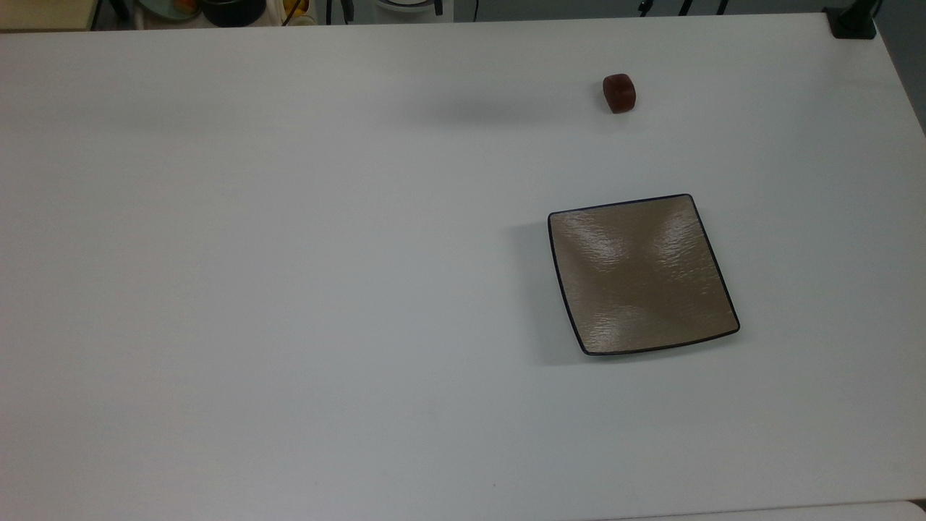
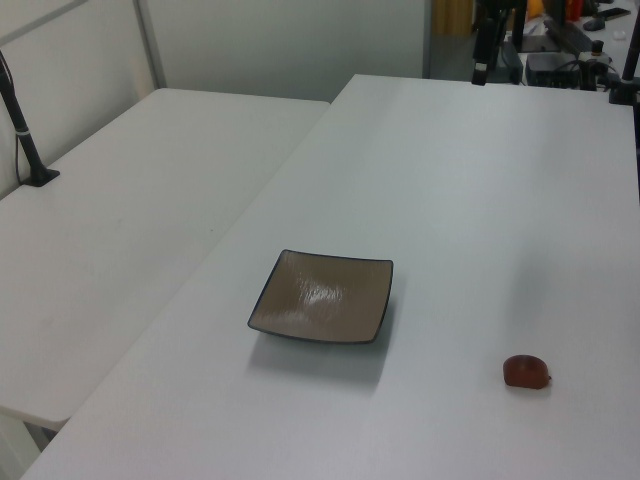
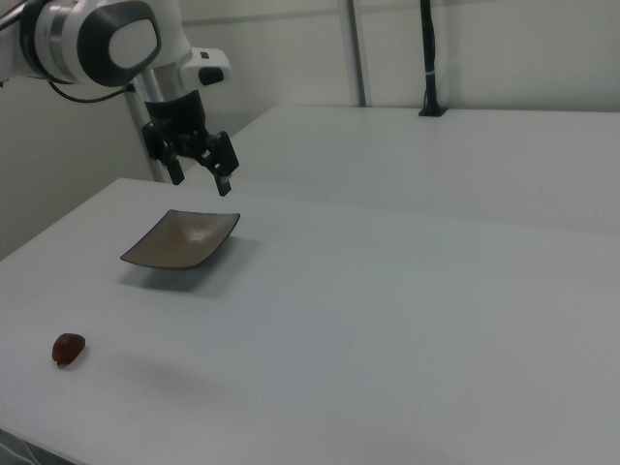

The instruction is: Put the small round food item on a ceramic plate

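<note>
Spread and holding nothing, the hand [image 3: 201, 168] hangs above the desk [image 1: 289, 289]. A dark reddish-brown, blocky rounded small round food item [image 1: 619, 93] lies on bare desk, well apart from the square, glossy, rippled tan ceramic plate [image 1: 642, 275].

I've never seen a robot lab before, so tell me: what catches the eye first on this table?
A square tan-brown ceramic plate sits alone on the wide white table. Apart from it, toward the top view's upper right, lies a small dark reddish-brown food item. In the right view the gripper hangs open in the air, above and behind the plate.
</note>
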